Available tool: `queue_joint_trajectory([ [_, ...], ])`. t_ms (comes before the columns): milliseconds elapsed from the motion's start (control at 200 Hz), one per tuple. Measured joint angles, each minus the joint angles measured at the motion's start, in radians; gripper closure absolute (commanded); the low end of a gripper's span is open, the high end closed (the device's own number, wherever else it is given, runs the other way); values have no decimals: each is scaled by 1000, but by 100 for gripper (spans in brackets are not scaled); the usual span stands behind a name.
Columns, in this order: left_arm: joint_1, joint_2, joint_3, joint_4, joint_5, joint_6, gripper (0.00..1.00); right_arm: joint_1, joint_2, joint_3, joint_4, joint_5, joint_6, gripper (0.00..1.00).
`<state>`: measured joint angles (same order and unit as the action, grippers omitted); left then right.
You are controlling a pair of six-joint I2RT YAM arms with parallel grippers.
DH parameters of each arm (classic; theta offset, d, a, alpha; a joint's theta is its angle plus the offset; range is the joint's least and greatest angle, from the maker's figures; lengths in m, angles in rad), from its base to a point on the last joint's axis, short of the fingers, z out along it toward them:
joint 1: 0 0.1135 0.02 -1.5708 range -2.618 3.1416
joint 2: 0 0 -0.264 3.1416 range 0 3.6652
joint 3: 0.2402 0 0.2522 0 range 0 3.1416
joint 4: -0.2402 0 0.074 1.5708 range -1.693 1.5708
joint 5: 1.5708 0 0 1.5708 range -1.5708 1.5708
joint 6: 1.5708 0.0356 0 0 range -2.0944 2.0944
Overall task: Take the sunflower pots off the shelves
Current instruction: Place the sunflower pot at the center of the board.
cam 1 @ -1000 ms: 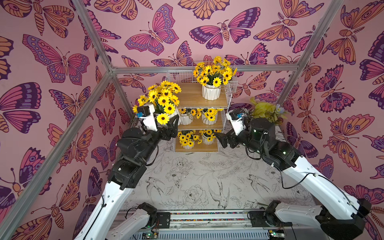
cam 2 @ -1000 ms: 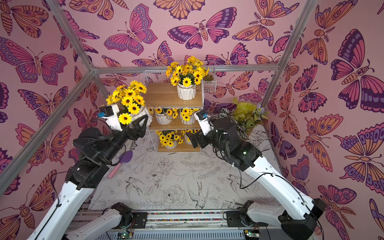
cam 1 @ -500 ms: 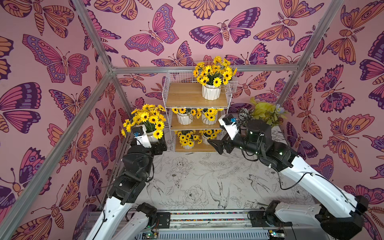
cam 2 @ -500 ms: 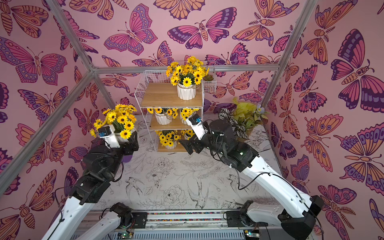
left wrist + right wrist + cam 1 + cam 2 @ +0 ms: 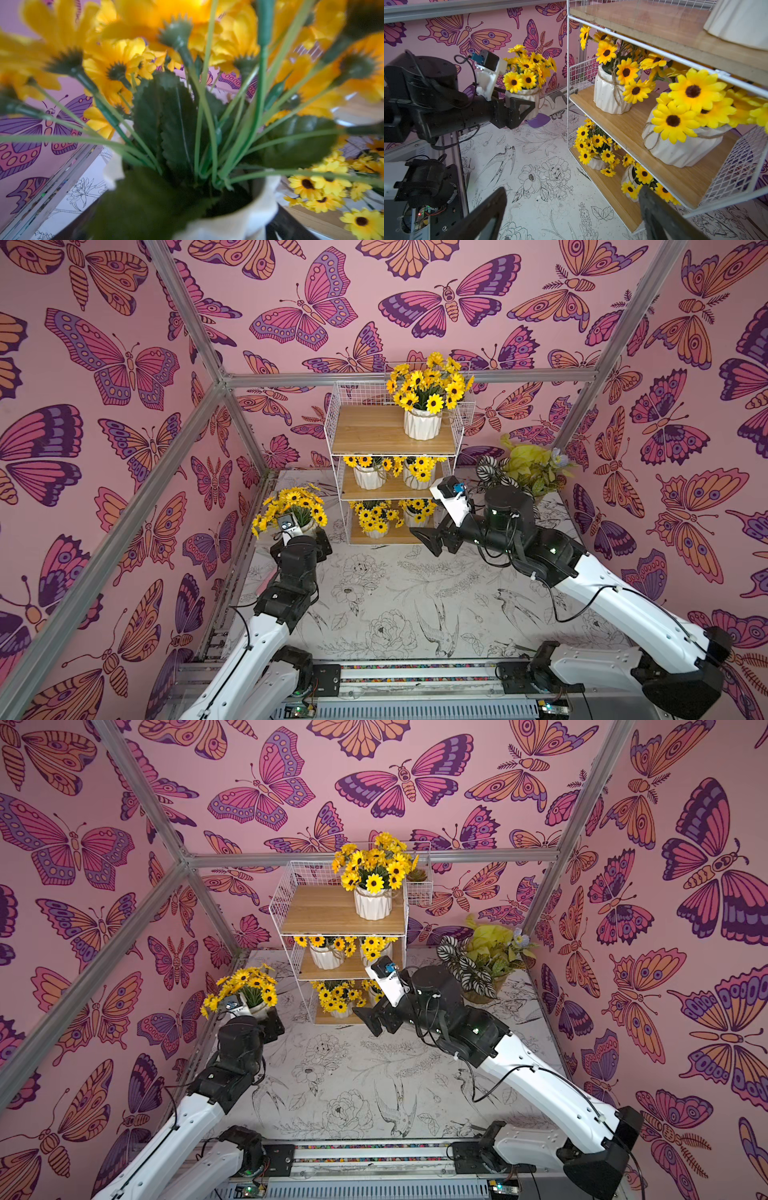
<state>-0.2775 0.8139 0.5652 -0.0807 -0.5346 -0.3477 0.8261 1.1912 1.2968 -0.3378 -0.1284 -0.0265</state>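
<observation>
Sunflower pot (image 5: 297, 506) lowered beside shelves (image 5: 374, 429), left claw (image 5: 311, 536) gripping

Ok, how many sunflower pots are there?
6: one pot on the top shelf, two on the middle, two on the bottom, one in the left gripper beside the shelves. None seem hidden.

A striped-leaf plant (image 5: 478, 969) and a purple object (image 5: 538, 122) sit on the flower-printed table (image 5: 353, 1085).

Left end effector (image 5: 308, 534) has lowered its sunflower pot (image 5: 294, 502) down beside the shelves (image 5: 365, 435).
</observation>
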Motion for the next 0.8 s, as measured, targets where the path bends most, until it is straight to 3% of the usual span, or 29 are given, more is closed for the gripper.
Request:
queue_joint_trajectory([
  [796, 74, 555, -25, 519, 11, -31, 49, 14, -13, -79, 32, -23, 11, 1],
])
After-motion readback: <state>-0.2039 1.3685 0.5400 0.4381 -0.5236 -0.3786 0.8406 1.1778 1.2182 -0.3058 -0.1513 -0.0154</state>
